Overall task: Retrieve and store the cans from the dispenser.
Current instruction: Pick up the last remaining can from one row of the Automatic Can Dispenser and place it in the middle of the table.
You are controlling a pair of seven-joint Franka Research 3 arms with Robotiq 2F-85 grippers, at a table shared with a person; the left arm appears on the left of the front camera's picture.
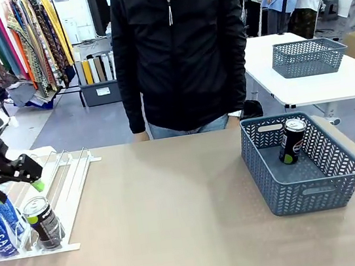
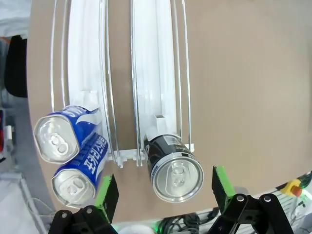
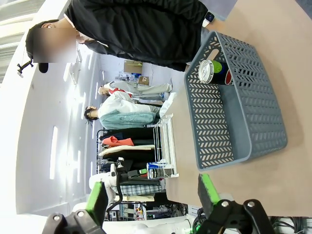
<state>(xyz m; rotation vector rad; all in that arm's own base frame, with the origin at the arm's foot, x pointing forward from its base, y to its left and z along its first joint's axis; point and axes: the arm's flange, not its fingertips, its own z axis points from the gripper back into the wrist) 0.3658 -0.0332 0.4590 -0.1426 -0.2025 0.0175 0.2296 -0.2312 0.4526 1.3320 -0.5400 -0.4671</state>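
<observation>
While left gripper (image 2: 164, 185) is hovering spread wide, black slim Pepsi can (image 2: 176, 179) is standing untouched below, between green pads (image 2: 108, 192), at white wire-rail dispenser (image 2: 146, 73) low end.

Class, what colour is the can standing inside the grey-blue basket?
The can is black with a Pepsi logo, clearest in the front view.

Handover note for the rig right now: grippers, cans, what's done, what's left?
Left gripper: open, poised over the black can at the low end of the dispenser, no grip yet.
Right gripper: open, empty, clear of the grey-blue basket.
Cans: two blue cans in the neighbouring lane, one stored can in the basket.
Done: one can stored.
Left: three in the dispenser, the black one likely next.
</observation>
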